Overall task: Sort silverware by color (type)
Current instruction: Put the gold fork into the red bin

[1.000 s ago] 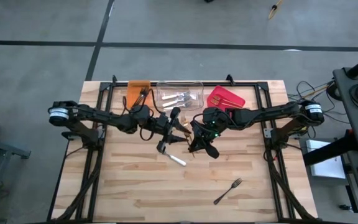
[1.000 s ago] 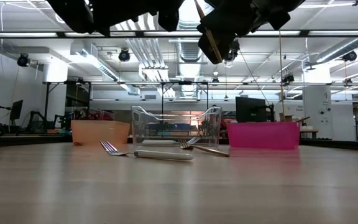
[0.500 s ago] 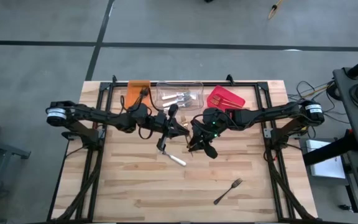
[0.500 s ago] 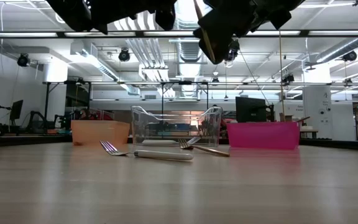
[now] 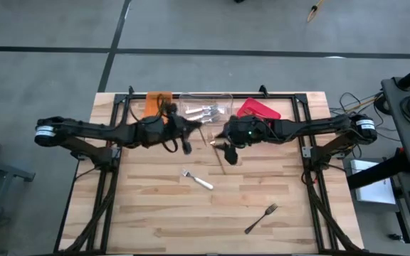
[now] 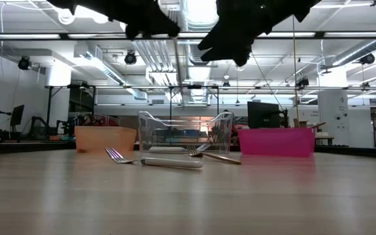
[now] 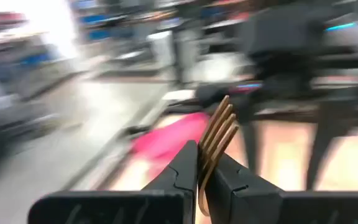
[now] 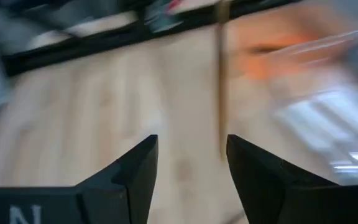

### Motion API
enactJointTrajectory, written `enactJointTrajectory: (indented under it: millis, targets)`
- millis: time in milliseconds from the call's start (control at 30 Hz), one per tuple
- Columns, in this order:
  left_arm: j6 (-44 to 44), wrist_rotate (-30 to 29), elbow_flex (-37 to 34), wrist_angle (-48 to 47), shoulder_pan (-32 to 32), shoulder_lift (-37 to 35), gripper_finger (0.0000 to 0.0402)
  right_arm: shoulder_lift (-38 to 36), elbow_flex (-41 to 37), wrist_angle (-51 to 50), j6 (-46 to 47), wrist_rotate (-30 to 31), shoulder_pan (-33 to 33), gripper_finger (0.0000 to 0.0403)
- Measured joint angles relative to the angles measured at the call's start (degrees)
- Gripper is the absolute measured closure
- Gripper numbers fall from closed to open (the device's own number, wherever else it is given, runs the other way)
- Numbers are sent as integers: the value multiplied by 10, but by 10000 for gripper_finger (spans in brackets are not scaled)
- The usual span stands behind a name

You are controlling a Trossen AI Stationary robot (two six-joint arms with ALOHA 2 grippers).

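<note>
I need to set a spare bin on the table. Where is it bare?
Bare wood lies along the near edge left of the dark fork, and on the left side below the left arm. It is crowded at the bins, where both pincers hang, left and right.

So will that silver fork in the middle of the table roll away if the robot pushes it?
Probably not: the silver fork lies flat on the table, so it would likely slide or spin rather than roll. It looks thin and stiff, so it should keep its shape.
</note>
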Motion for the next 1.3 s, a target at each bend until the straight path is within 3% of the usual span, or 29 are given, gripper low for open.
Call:
enactJointTrajectory:
  millis: [67,167,400,600,1067,1167,1300]
  targets:
    - [-9,-80,0,-30,-7,-15,401,-5,0,12,-3,78,0,221]
    - [-48,-127,0,-42,-11,-21,401,2,0,55,-20,160,0,222]
    - [-77,-129,0,-25,-11,-5,401,71,0,216,-103,179,20,223]
    - [-78,-129,0,-22,-11,-5,401,115,0,296,-127,287,33,233]
    - [-71,-130,-1,-2,-11,-2,402,165,6,385,-116,304,32,247]
    - [-71,-130,-1,-2,-11,-2,402,165,11,385,-114,304,32,275]
    - [-71,-130,-1,-1,-11,-2,402,165,16,379,-110,313,32,348]
